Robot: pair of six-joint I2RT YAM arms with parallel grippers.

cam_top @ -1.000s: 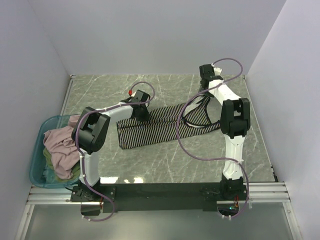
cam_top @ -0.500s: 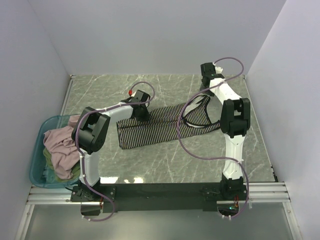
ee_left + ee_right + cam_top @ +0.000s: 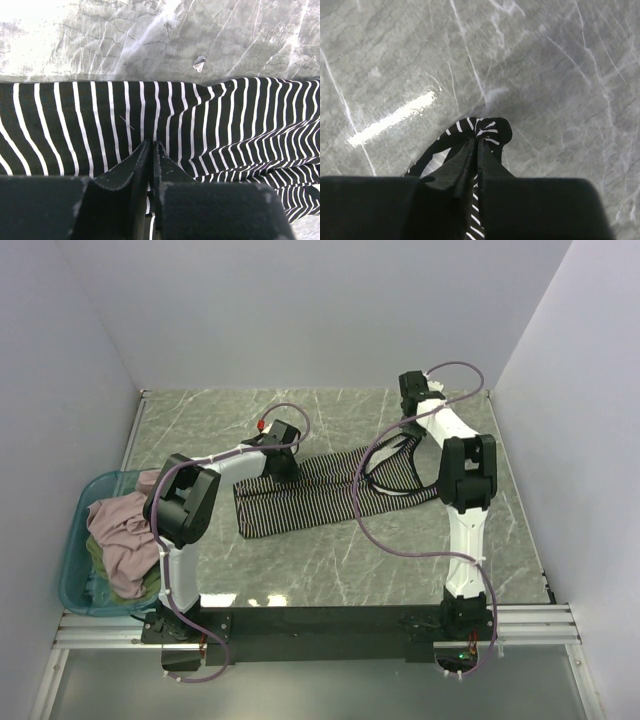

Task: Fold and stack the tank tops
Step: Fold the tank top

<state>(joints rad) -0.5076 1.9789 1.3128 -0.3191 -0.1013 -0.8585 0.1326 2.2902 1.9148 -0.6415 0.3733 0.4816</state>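
Observation:
A black-and-white striped tank top (image 3: 310, 495) lies spread across the middle of the table. My left gripper (image 3: 284, 466) is shut on its far edge near the hem end; in the left wrist view the jaws (image 3: 151, 146) pinch the striped cloth (image 3: 75, 125). My right gripper (image 3: 409, 418) is shut on a dark-edged shoulder strap (image 3: 487, 129) at the far right and holds it just above the table (image 3: 560, 75). A dusty pink top (image 3: 122, 530) and a pale green one (image 3: 93, 554) lie bunched in the teal tub.
The teal plastic tub (image 3: 72, 570) stands at the table's left near corner. White walls close in the far side and both flanks. Purple cables (image 3: 365, 510) hang from both arms over the cloth. A small white speck (image 3: 199, 61) lies beyond the cloth.
My right gripper has shifted slightly left and closed on the strap. The left arm and the striped top's body have not visibly moved.

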